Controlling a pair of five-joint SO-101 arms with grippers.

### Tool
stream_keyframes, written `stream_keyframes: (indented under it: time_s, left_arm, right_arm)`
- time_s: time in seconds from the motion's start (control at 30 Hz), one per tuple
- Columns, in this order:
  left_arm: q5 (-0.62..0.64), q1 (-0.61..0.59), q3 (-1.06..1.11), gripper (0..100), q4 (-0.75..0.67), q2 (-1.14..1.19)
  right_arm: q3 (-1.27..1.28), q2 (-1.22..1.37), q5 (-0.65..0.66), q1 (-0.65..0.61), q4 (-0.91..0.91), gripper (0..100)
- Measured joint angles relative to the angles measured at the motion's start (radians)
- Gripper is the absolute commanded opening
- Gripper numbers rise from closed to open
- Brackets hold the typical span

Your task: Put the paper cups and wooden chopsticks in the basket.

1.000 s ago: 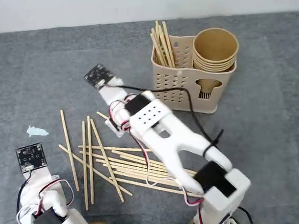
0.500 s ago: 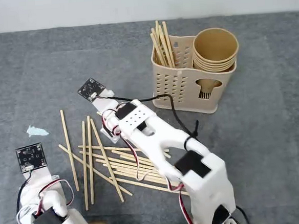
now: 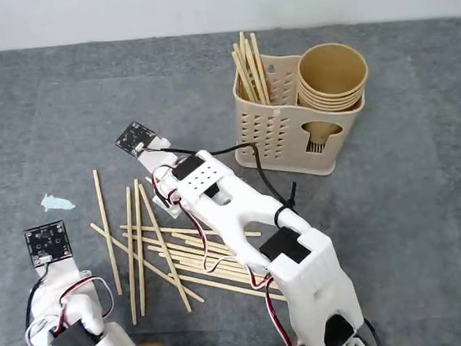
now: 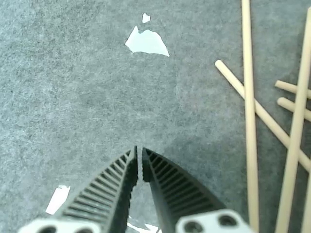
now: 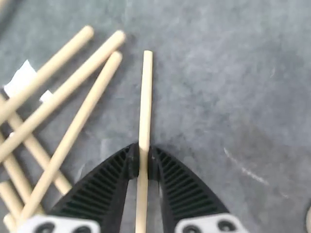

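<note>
My right gripper [image 5: 141, 151] is shut on a wooden chopstick [image 5: 145, 97], held near one end just above the grey mat. In the high view the right arm [image 3: 216, 198] stretches from the front edge to the loose chopsticks [image 3: 165, 253] scattered left of centre. The beige basket [image 3: 279, 134] stands at the back right. It holds a stack of paper cups [image 3: 333, 75] and several upright chopsticks [image 3: 248, 69]. My left gripper [image 4: 139, 156] is shut on nothing, low over bare mat at the front left, with chopsticks [image 4: 249, 107] lying beside it.
A pale scrap of tape [image 3: 57, 202] lies on the mat at the left, also seen as the scrap [image 4: 146, 41] ahead of the left gripper. Grey mat [image 3: 423, 207] covers the table, and a light wall runs along the back.
The right arm's wrist has swung left and a little toward the front, away from the basket and down over the loose chopsticks. The left arm has kept still.
</note>
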Motion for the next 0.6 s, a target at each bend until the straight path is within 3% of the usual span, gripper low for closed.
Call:
stream_keyframes:
  time_s: [0.2,0.6]
  left_arm:
    - [0.000,0.000,0.000,2,0.000,0.000]
    - [0.000,0.000,0.000,2,0.000,0.000]
  right_arm:
    - [-0.075,-0.037,0.000,0.000,0.195,0.8]
    - [-0.091,-0.425,0.006,-0.002,0.520,0.8]
